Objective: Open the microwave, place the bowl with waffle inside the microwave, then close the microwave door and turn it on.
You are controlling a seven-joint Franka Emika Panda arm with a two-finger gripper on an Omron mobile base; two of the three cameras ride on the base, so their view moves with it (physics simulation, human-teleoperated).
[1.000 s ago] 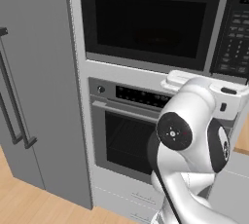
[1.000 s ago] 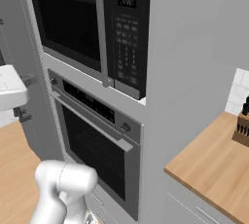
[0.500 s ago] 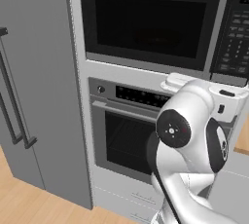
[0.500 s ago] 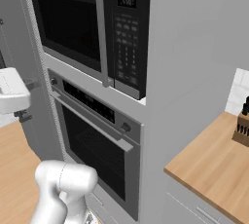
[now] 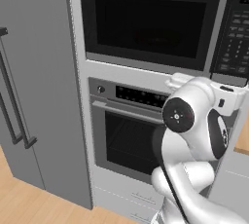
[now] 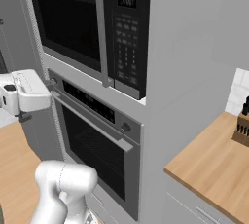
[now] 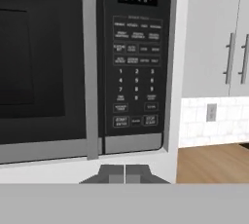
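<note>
The microwave (image 5: pixel 146 21) sits in the wall column above an oven, and the microwave door (image 7: pixel 44 62) is closed. Its grey vertical handle (image 7: pixel 89 67) (image 6: pixel 101 33) runs beside the black keypad (image 7: pixel 136 72) (image 6: pixel 127 38). My gripper (image 7: pixel 125 172) is shut with nothing between its fingers. It hovers just below the microwave's lower edge, facing the handle and keypad. In the right base view my white hand (image 6: pixel 26 91) hangs left of the oven's control panel. The bowl and the waffle are out of view.
A steel oven (image 5: pixel 131 135) with a horizontal handle (image 6: pixel 92 123) sits under the microwave. A grey fridge (image 5: pixel 34 86) stands to the left. To the right are a wooden counter (image 6: pixel 209 169) with a knife block (image 6: pixel 241 125) and white wall cabinets (image 7: pixel 219 33).
In the right base view my hand has crept slightly right, toward the oven column. The gripper stays shut and the microwave door stays closed.
</note>
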